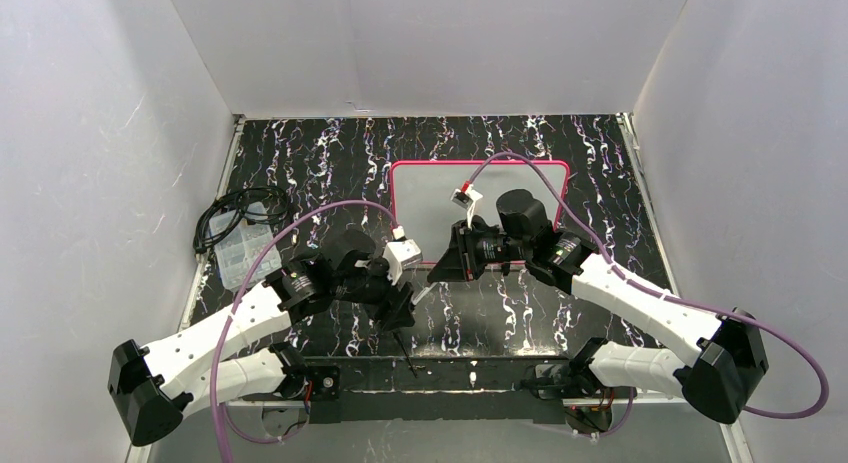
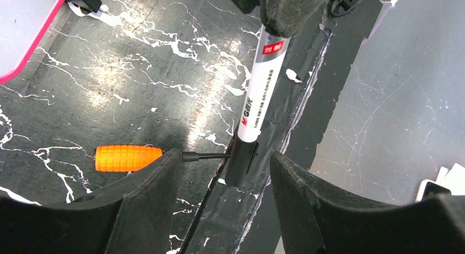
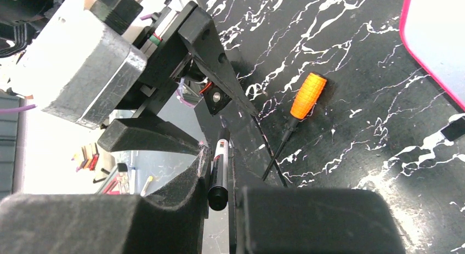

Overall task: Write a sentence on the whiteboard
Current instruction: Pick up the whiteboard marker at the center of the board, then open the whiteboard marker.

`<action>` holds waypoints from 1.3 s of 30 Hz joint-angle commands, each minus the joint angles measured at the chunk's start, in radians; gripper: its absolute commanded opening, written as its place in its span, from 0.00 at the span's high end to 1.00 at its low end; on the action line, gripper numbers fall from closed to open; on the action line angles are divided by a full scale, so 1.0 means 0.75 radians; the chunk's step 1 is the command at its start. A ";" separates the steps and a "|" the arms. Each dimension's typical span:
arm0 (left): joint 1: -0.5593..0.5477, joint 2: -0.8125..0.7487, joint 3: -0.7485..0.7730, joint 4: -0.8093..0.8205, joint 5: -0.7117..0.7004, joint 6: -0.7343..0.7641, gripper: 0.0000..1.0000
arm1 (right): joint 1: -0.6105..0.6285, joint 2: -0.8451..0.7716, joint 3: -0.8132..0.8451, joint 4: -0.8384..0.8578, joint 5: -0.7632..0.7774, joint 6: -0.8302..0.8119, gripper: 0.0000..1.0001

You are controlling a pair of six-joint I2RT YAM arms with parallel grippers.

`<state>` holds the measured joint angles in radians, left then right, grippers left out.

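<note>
- Now: right gripper (image 3: 222,182) clenched on white-barrelled black-ended marker pen (image 2: 262,95); left gripper (image 2: 225,158) released, jaws straddling its black end.
- Target pink-framed whiteboard (image 1: 425,203): black marbled table (image 1: 330,153), far-middle.
- Close left on pen's black end; don't knock pen.

The table (image 1: 330,163) is black with white marble-like veins. The whiteboard (image 1: 430,198) is pale grey inside a pink-red frame. The marker (image 2: 257,100) has a white barrel with black print, a red label and a black cap. The screwdriver (image 2: 127,158) has a ribbed orange handle and a black shaft. The left arm (image 1: 220,328) and right arm (image 1: 650,303) are white with black joints, and the cable (image 1: 300,219) is purple.
</note>
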<state>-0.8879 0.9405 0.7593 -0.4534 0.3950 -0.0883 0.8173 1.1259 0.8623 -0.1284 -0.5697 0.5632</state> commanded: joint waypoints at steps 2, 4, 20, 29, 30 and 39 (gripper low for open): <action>-0.009 -0.016 0.012 0.011 0.096 0.002 0.51 | -0.006 0.003 0.043 0.107 -0.093 0.019 0.99; -0.009 -0.013 0.010 0.021 0.126 -0.006 0.67 | -0.007 0.014 0.035 0.121 -0.116 0.025 0.99; -0.022 -0.027 -0.013 0.027 0.121 0.036 1.00 | -0.304 -0.058 0.044 0.072 -0.395 0.020 0.99; -0.035 -0.014 -0.008 -0.007 0.078 0.056 1.00 | -0.369 -0.090 0.221 -0.317 -0.280 -0.264 0.99; -0.033 -0.016 -0.008 -0.006 0.077 0.058 1.00 | -0.378 -0.097 0.227 -0.324 -0.269 -0.266 0.99; -0.034 -0.022 -0.006 -0.013 0.055 0.064 1.00 | -0.419 -0.149 0.216 -0.290 -0.284 -0.257 0.99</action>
<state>-0.9138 0.9295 0.7715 -0.2207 0.4450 -0.0498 0.5724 1.0615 0.9695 -0.3702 -0.8299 0.4149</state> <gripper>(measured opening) 0.117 0.196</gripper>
